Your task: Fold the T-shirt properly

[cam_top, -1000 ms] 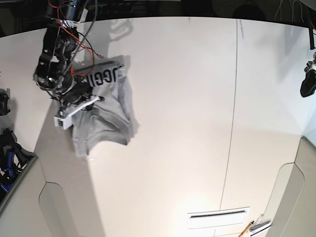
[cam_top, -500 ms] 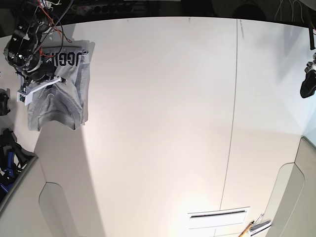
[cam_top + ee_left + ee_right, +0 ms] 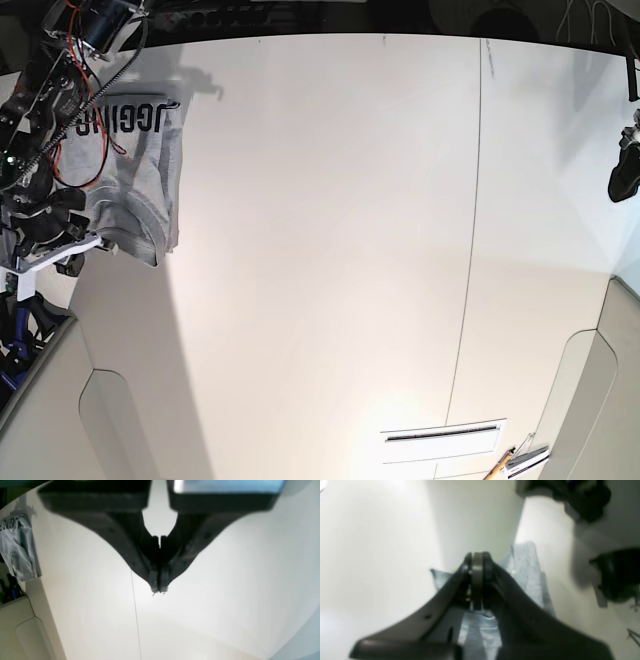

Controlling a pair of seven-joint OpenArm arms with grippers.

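Observation:
The heather-grey T-shirt lies folded at the table's far-left edge, with black block lettering showing on its top fold. It also shows small in the left wrist view. My right gripper is raised clear of the shirt. In the right wrist view the right gripper is shut and empty, and the shirt spreads beneath it. My left gripper is shut and empty above the bare white table, at the far right of the base view.
A thin seam runs down the white table. Dark gear and cables sit off the table's left edge, close to my right arm. A white label and a pen lie near the front edge.
My right arm has dragged the shirt from the table's left-centre to its far-left edge. In the last half second the gripper moved up and away while the shirt stayed about where it was.

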